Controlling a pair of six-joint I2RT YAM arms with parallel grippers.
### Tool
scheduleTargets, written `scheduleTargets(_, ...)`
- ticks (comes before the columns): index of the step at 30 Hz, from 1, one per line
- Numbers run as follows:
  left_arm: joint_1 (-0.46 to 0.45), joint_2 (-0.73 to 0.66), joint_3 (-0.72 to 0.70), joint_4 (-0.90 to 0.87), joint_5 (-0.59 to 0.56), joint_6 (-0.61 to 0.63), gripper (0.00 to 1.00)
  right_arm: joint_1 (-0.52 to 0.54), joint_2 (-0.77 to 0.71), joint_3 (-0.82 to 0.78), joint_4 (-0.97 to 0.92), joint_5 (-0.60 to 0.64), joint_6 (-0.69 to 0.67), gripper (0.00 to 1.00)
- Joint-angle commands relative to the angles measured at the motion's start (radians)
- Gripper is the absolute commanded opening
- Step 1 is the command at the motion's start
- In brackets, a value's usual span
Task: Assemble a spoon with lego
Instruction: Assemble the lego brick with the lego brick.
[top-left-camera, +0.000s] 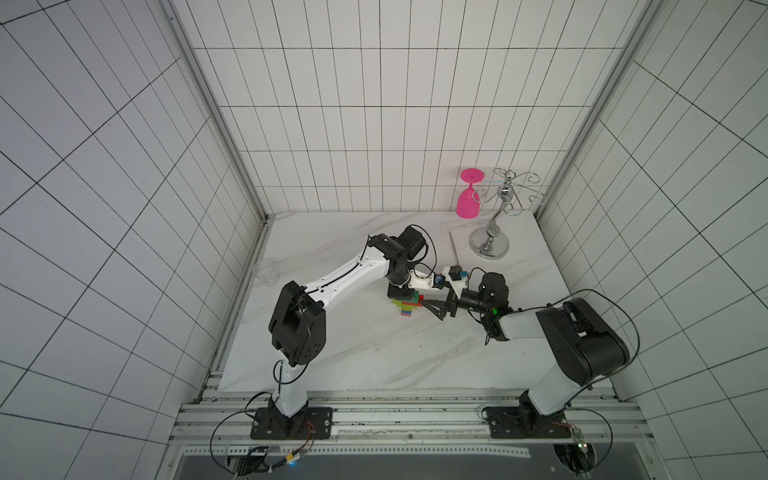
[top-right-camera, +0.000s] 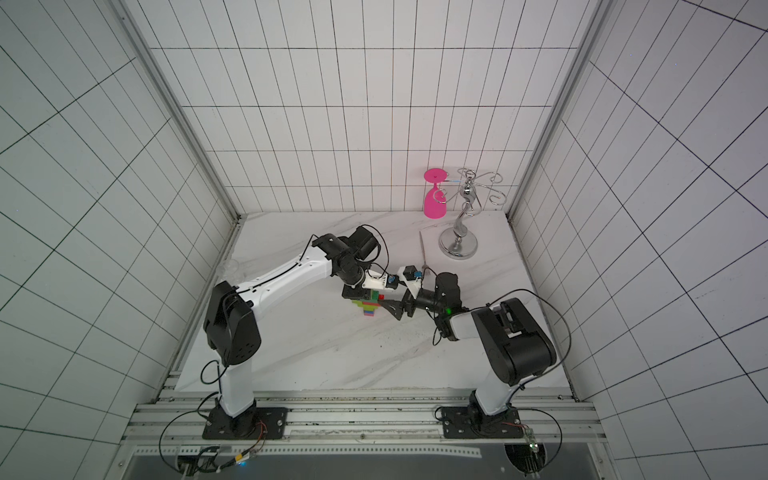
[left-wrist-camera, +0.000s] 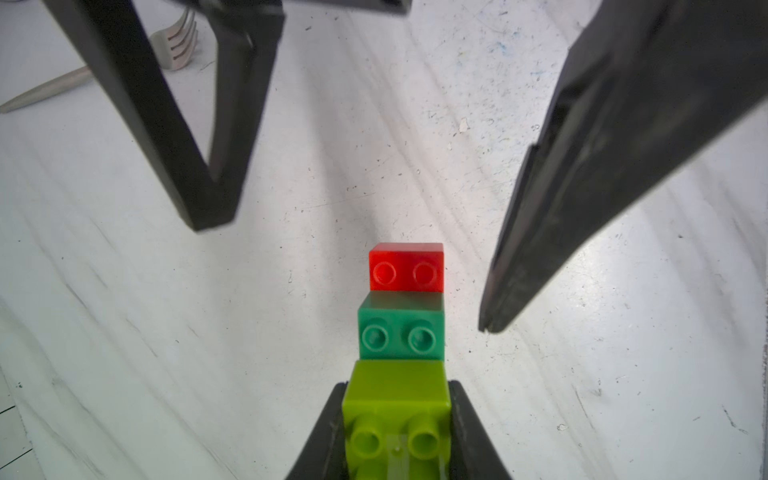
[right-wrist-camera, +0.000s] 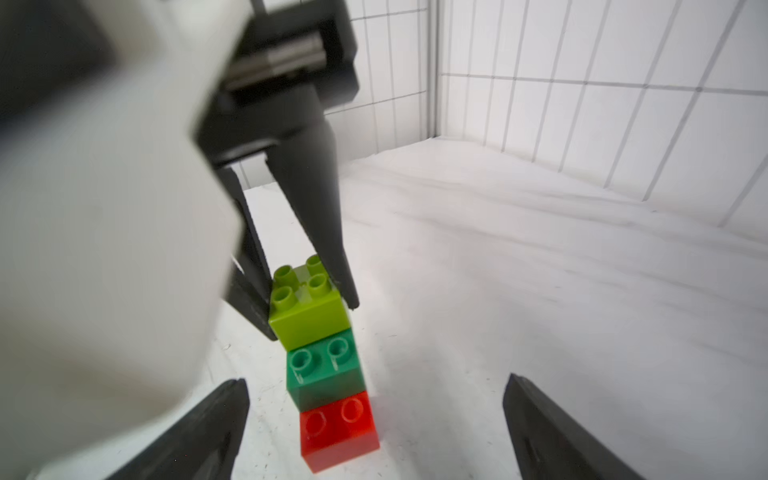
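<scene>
Firmly, left tool (left-wrist-camera: 397, 386) grips the spoon (left-wrist-camera: 401, 336); right tool (right-wrist-camera: 376, 384) gapes around it.

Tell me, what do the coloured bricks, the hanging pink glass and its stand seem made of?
Bricks: likely hard moulded plastic, glossy, with crisp studs; the red one looks slightly translucent. Glass: probably plastic too, given its even, matte pink, though tinted glass is possible. Stand: seemingly chromed metal, mirror-bright with sharp reflections.
</scene>
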Motion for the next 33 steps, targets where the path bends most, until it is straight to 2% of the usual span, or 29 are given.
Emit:
scheduleTargets(1,0.005,0.11,-0.092,-0.039,-0.051,-0.001,0.21,-0.09,-0.094,-0.08,0.115,0.245,0.193,0.99)
scheduleTargets(3,0.005,0.11,-0.102,-0.032,-0.05,0.004,0.21,-0.149,-0.171,-0.075,-0.015,0.404,0.398,0.98)
scheduleTargets(5,0.006,0.116,-0.102,-0.031,-0.047,0.004,0.21,-0.205,-0.241,-0.015,-0.318,0.507,0.681,0.99)
scheduleTargets(6,0.005,0.119,-0.102,-0.03,-0.044,0.004,0.21,-0.228,-0.253,0.032,-0.436,0.433,0.684,0.99)
scheduleTargets(7,0.005,0.119,-0.102,-0.029,-0.042,0.004,0.21,-0.234,-0.252,0.068,-0.482,0.332,0.632,0.98)
scheduleTargets(9,0.005,0.122,-0.101,-0.029,-0.039,0.002,0.21,-0.216,-0.283,0.1,-0.625,0.341,0.668,0.96)
scheduleTargets(11,0.005,0.127,-0.096,-0.031,-0.038,0.001,0.21,-0.207,-0.304,0.09,-0.654,0.33,0.744,0.81)
scheduleTargets(14,0.005,0.132,-0.092,-0.036,-0.038,0.001,0.21,-0.167,-0.275,0.124,-0.746,0.249,0.892,0.76)
scheduleTargets(18,0.005,0.148,-0.085,-0.046,-0.042,-0.001,0.21,-0.038,-0.173,0.132,-0.61,0.162,1.03,0.68)
scheduleTargets(20,0.002,0.164,-0.082,-0.054,-0.059,-0.001,0.21,0.011,-0.129,0.145,-0.555,0.156,1.054,0.62)
scheduleTargets(24,-0.012,0.199,-0.084,-0.062,-0.107,0.001,0.21,0.039,-0.109,0.151,-0.574,0.195,1.026,0.59)
scheduleTargets(33,-0.038,0.315,-0.039,-0.124,-0.159,-0.009,0.2,0.025,-0.239,0.141,-0.758,0.269,0.889,0.59)
